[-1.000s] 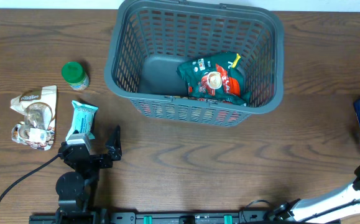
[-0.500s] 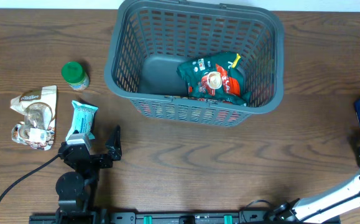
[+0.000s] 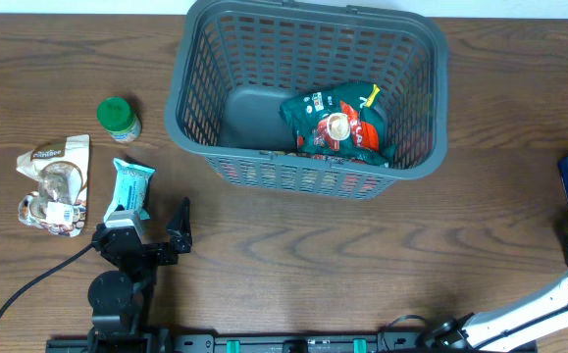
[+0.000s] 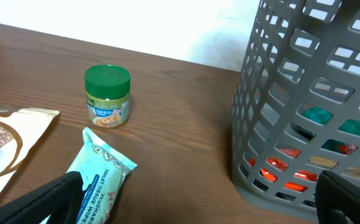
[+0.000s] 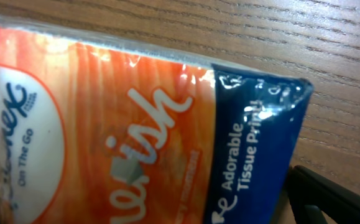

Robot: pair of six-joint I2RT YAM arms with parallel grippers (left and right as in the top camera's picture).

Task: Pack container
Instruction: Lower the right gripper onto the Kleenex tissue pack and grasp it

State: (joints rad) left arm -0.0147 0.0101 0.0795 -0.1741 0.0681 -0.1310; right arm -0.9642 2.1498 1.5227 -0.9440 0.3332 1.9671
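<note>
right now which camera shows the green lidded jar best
Left wrist view: the jar stands upright, lid and label both visible. Overhead shows mostly its lid, small. Right wrist misses it.

Our left arm (image 3: 115,286) is matte black throughout: a round drum at the base and a blocky wrist with a small grey block at its 12 o'clock end. A thin black cable (image 3: 33,279) trails from it toward 8 o'clock. Our left fingers (image 4: 43,200) are plain black wedges with a dull sheen. Our right arm (image 3: 524,316) has a silver-white tube link ending in a black joint, and its right finger (image 5: 335,199) is smooth and black. At 6 o'clock, our black rail (image 3: 284,345) carries teal clips.
</note>
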